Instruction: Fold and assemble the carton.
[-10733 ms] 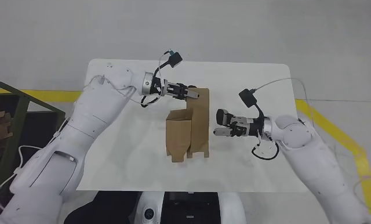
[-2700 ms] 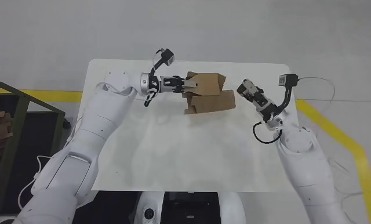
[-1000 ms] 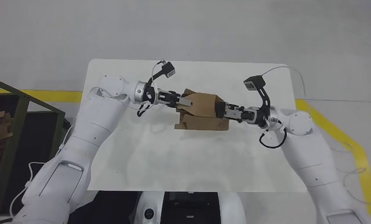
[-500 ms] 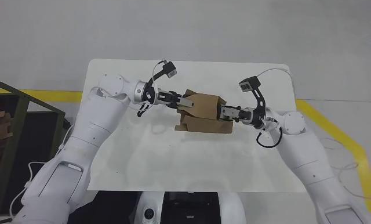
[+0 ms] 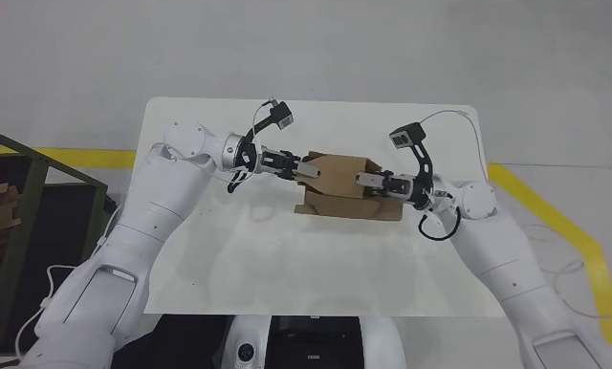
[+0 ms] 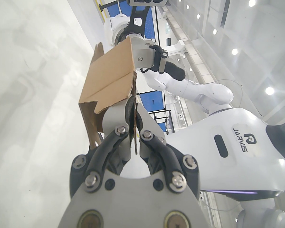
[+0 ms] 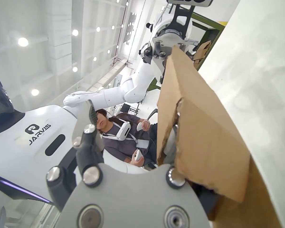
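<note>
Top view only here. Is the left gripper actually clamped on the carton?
Observer: Yes. The left wrist view shows the left gripper shut on an edge of the carton.
Operator: And the right one?
Observer: In its wrist view the right gripper is open. One finger stands clear of the carton; the other is hidden behind the cardboard.

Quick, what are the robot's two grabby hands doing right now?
Left gripper: shut on a flap of the carton.
Right gripper: open, at the carton's other end.
</note>
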{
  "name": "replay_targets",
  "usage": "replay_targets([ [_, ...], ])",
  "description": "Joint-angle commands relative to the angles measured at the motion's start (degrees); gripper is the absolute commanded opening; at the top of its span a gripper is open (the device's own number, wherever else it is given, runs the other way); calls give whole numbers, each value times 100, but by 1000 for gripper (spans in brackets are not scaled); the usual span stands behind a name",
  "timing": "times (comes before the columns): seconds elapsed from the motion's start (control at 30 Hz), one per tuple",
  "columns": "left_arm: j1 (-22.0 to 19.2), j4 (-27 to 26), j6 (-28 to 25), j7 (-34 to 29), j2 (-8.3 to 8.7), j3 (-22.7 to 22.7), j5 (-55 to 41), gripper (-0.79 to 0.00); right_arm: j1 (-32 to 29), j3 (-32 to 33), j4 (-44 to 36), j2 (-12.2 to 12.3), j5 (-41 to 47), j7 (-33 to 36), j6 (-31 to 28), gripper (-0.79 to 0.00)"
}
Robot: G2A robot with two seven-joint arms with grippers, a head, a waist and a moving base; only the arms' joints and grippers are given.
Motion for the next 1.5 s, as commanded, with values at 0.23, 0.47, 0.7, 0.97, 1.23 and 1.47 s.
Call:
replay_targets([
  [0.23,17,13,-9,9,15,30,20,-785,173,-144,216,29,-573,-116,-116,-493],
  [0.47,8,-20,-11,11,32,30,58,-785,279,-223,357,24,-740,-124,-123,-727],
  [0.7,1,-44,13,-13,54,12,75,-785,304,-288,410,18,-746,-86,-85,-785],
  [0.97,99,-475,116,-116,116,-15,-59,0,369,-370,492,0,-761,-21,-20,-785],
  [1.23,222,-854,134,-134,207,-122,-149,0,405,-378,600,-19,-867,-24,-22,-785],
  [1.47,291,-1031,122,-122,255,-154,-224,0,383,-397,514,-45,-1006,-142,23,-785],
])
